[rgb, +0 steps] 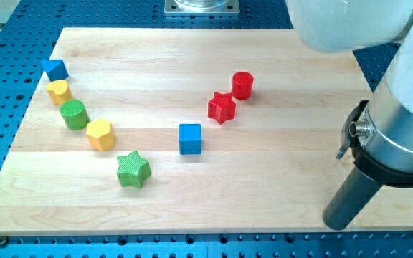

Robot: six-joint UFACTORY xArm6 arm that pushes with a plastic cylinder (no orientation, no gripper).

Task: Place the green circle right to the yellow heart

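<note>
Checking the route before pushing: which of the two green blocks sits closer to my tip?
The green star, toward the view's bottom; the green circle lies farther left between two yellow blocks. My tip is at the view's bottom right.

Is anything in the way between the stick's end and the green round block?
Yes. My tip is at the view's bottom right, and the green circle sits far off at the left. The blue cube and the green star lie near the straight path between them, and the yellow hexagon-like block sits close beside the circle.
</note>
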